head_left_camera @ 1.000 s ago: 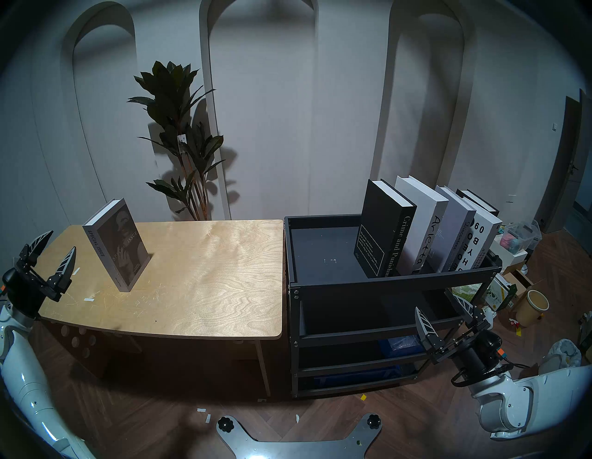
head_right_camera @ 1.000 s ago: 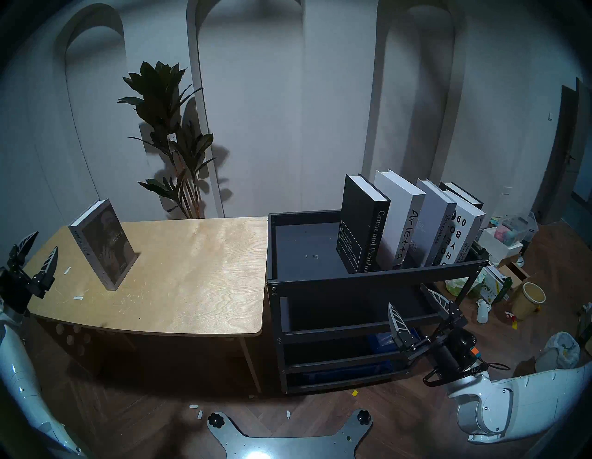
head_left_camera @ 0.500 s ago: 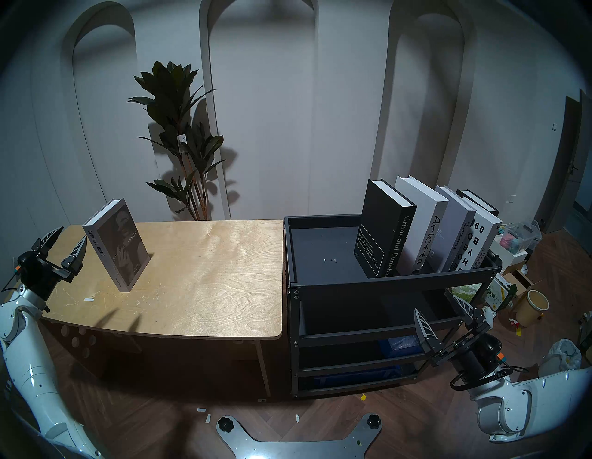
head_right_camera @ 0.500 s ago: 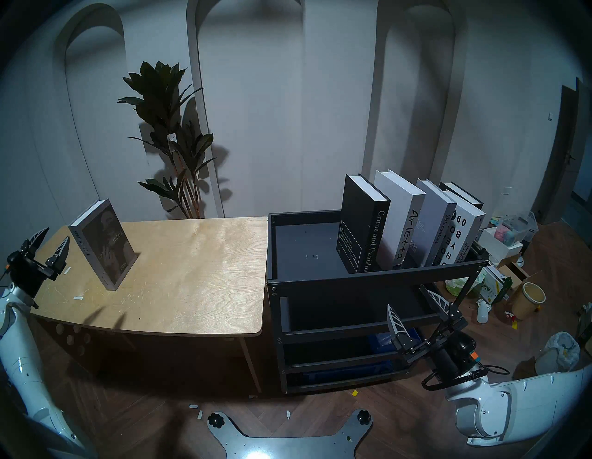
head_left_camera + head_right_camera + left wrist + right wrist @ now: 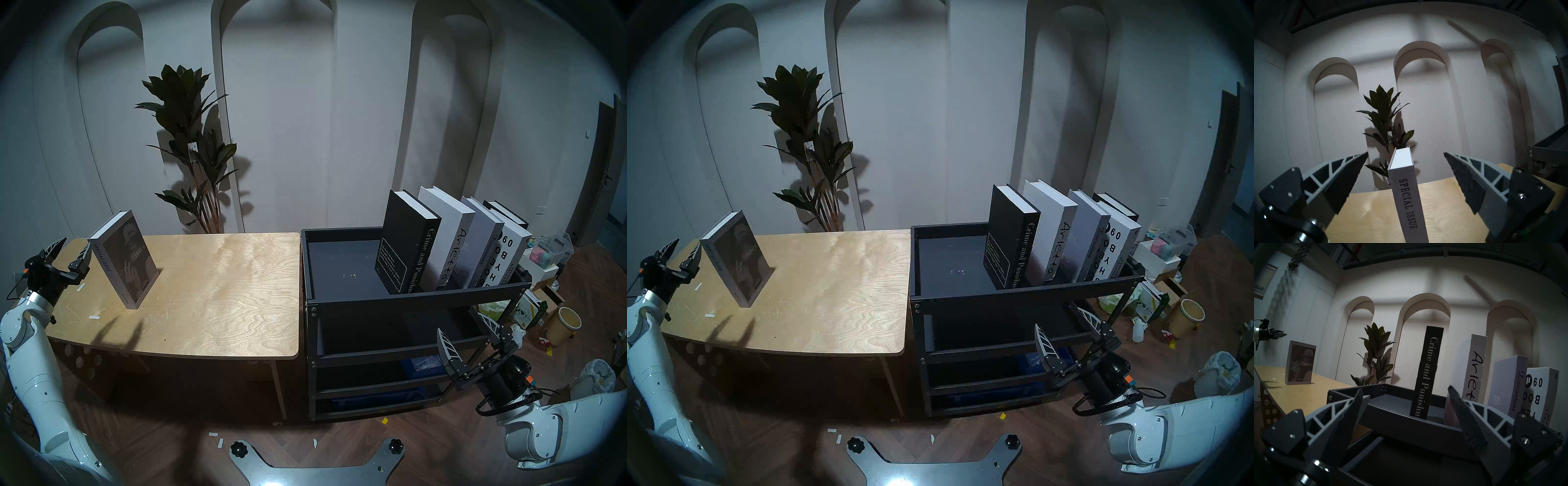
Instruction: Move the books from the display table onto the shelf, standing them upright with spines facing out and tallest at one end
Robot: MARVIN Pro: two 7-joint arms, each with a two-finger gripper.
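Standing upright at the far left of the light plywood display table (image 5: 217, 288): grey hardback book marked SPECIAL ISSUE (image 5: 124, 259), spine facing the left gripper (image 5: 73, 247). Hovering just left of that spine, fingers spread apart, gripping nothing. Standing upright on the black metal shelf (image 5: 407, 298), right end: five hardbacks (image 5: 451, 244). Waiting low, near right of the shelf, fingers apart: right gripper (image 5: 466, 325).

A staged showroom-like room: arched wall niches (image 5: 274, 112), potted plant (image 5: 190, 146), floor clutter (image 5: 556, 305).
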